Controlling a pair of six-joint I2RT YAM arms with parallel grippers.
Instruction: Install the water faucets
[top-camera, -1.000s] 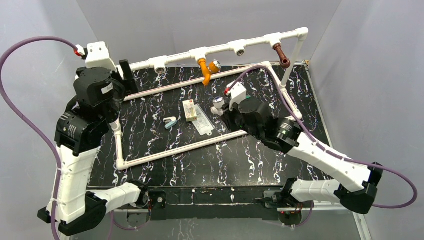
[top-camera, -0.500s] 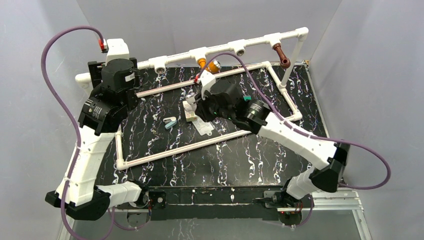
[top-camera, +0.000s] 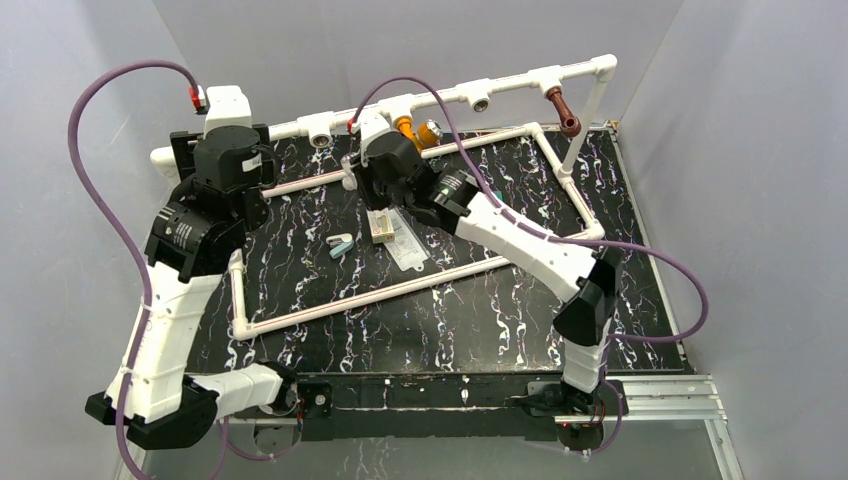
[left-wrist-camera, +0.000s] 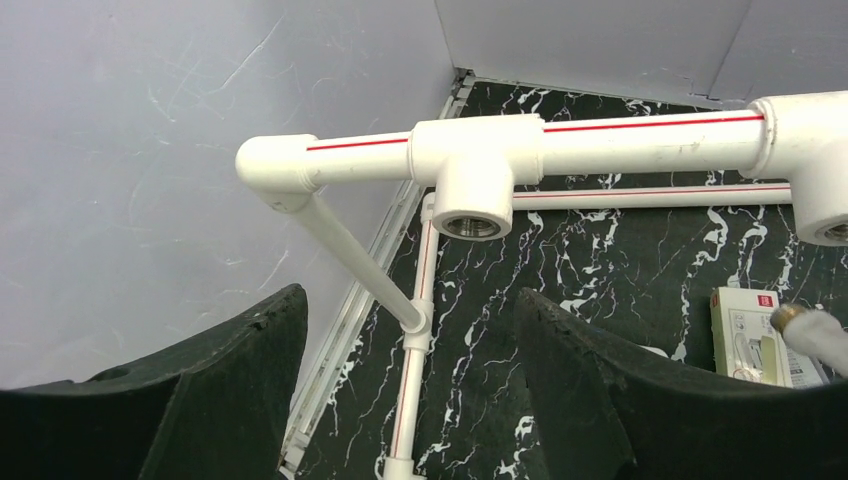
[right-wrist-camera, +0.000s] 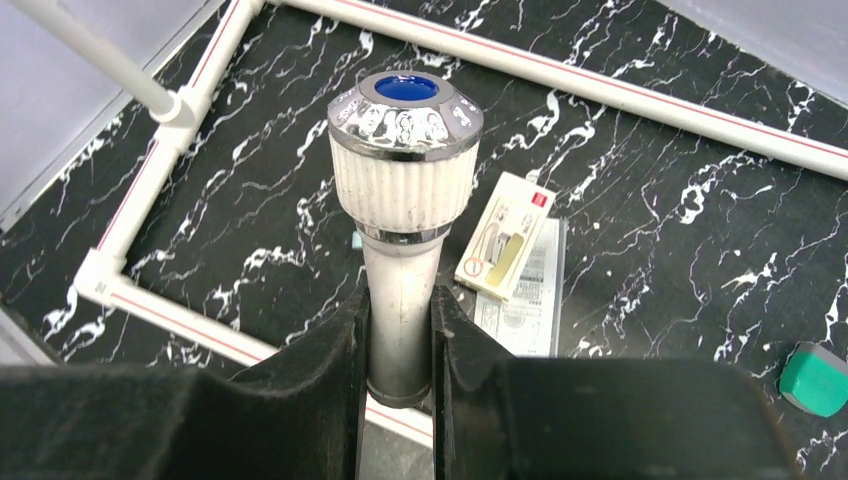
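**Right wrist view:** the right tool (right-wrist-camera: 400, 345) is clamped narrowly on the stem of the white faucet (right-wrist-camera: 405, 190). The faucet stands upright between the pads, its ribbed knob and chrome, blue-centred cap at 12 o'clock of the grip. The top view shows part of this faucet just left of the gripper, and the arm reaching toward 11 o'clock of the tabletop (top-camera: 520, 320).

**Left wrist view:** the left tool (left-wrist-camera: 410, 330) stands wide with nothing between its fingers. An open threaded T-fitting (left-wrist-camera: 470, 190) of the pipe frame (top-camera: 520, 82) lies at its 12 o'clock. The top view places this tool at the tabletop's 10 o'clock corner.

**Top view only:** the orange faucet (top-camera: 405, 128) at 12 o'clock and the reddish-brown faucet (top-camera: 563, 110) at 1 o'clock are both seated in the frame's upper rail. A card box (top-camera: 380, 226) and a teal piece (top-camera: 340, 246) lie near centre.

**Setting:** the tabletop is black and marble-patterned, enclosed by plain grey walls (top-camera: 700, 120).
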